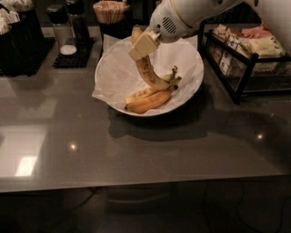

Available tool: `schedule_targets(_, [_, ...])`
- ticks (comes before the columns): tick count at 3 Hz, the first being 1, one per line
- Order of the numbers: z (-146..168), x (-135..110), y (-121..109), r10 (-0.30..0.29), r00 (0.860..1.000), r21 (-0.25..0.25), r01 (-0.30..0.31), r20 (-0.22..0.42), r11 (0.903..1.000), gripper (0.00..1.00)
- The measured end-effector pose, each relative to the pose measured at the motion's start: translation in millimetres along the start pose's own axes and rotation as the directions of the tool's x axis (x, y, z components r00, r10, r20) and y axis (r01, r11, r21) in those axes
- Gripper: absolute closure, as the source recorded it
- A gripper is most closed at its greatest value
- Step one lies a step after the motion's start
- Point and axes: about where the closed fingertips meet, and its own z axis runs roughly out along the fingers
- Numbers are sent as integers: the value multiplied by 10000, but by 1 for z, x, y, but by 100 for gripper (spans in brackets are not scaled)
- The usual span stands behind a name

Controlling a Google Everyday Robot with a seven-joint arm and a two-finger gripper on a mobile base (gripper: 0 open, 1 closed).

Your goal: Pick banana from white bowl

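Note:
The white bowl, lined with crumpled white paper, sits at the back middle of the grey counter. My gripper is above the bowl's left-centre, shut on the upper end of the speckled banana. The banana hangs down at a tilt, its stem end near the bowl's right side, touching or just over the other fruit. A smoother orange-yellow banana and a paler yellow banana lie in the bowl below it.
A black wire rack with packets stands right of the bowl. A cup of wooden sticks and dark shakers on a black mat stand behind left. The grey counter's front edge runs across the lower view.

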Motion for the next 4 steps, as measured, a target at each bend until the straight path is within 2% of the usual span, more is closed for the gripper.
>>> schedule_targets(1, [0, -1, 1, -170, 9998, -44, 170, 52, 9998, 100])
schedule_targets(2, [3, -3, 4, -324, 9993, -53, 323, -194, 9995, 100])
schedule_targets(3, [-9, -12, 14, -907, 9928, 355, 937, -788, 9950, 100])
schedule_targets(4, [-31, -22, 24, -1447, 9851, 755, 1518, -926, 9855, 100])
